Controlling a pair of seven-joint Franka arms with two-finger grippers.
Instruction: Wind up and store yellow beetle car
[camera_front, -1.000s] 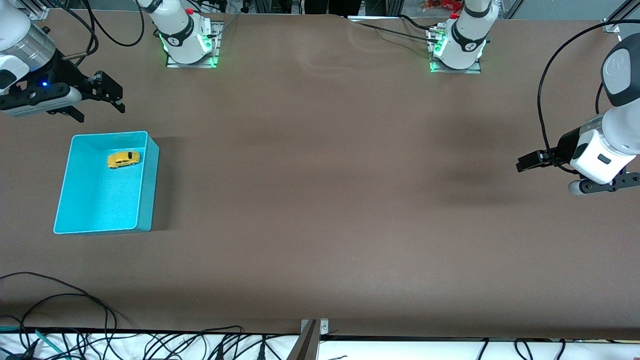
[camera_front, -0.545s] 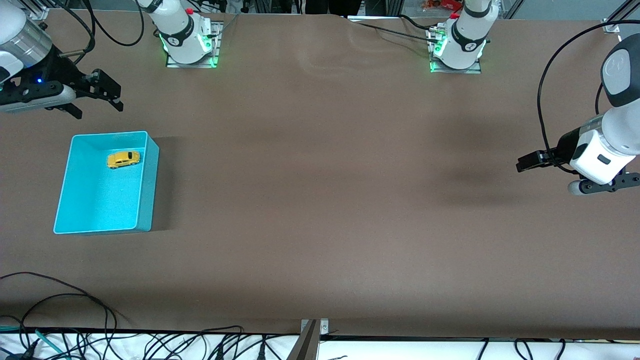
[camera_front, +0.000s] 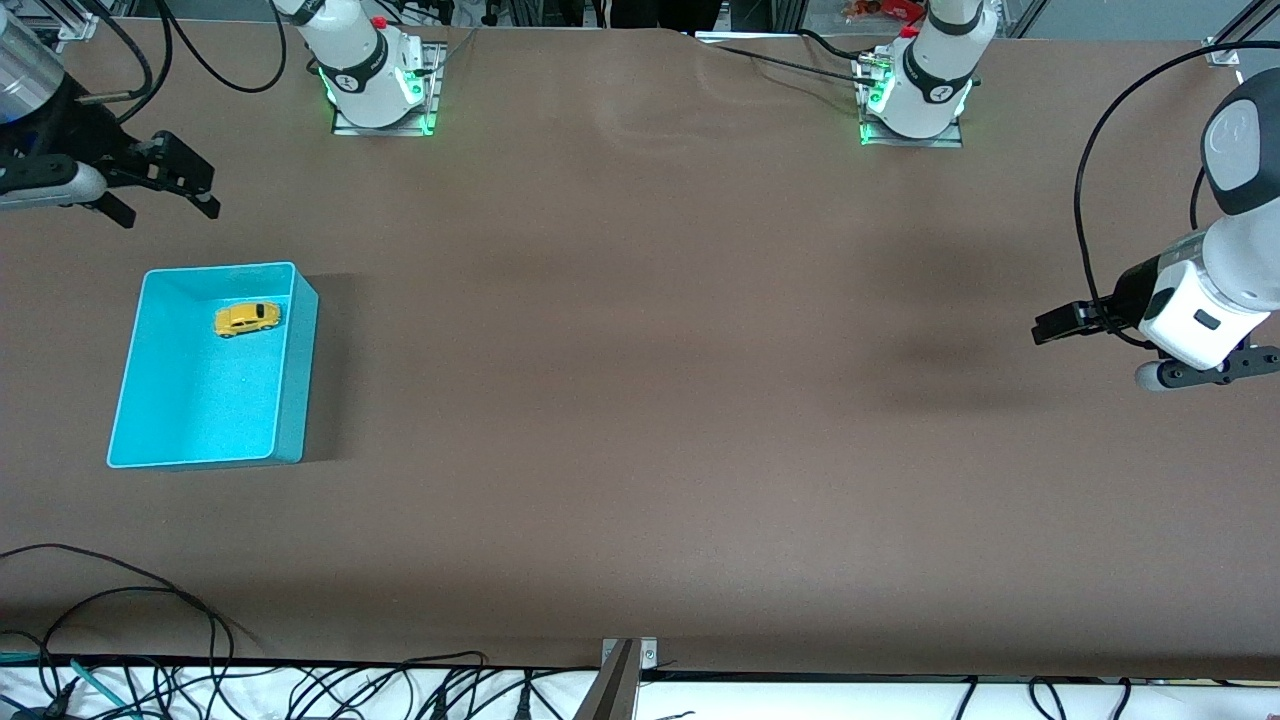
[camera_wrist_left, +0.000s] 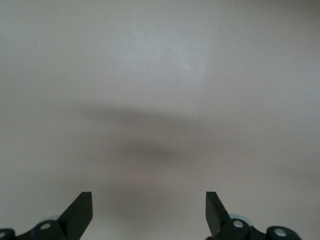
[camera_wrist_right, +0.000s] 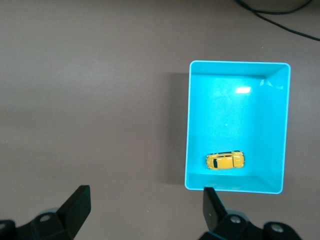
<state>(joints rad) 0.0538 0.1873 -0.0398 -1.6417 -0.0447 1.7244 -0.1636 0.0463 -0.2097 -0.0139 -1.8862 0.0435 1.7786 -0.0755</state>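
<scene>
The yellow beetle car (camera_front: 246, 318) sits on its wheels inside the turquoise bin (camera_front: 303, 380), close to the bin's short wall that is farther from the front camera. It also shows in the right wrist view (camera_wrist_right: 226, 160), in the bin (camera_wrist_right: 235, 110). My right gripper (camera_front: 165, 205) is open and empty, up over bare table just outside that short wall; it shows in its own wrist view (camera_wrist_right: 146, 200). My left gripper (camera_front: 1045, 328) is open and empty over bare table at the left arm's end, where it waits; its wrist view (camera_wrist_left: 148, 200) shows only the table.
The bin stands at the right arm's end of the brown table. Loose cables (camera_front: 110, 600) lie along the table's edge nearest the front camera, with a metal bracket (camera_front: 622, 665) at its middle. The two arm bases (camera_front: 380, 90) (camera_front: 915, 100) stand along the edge farthest from the front camera.
My right gripper has drawn away from the bin, toward the right arm's end of the table and upward in the front view. The car, the bin and the left arm have not moved.
</scene>
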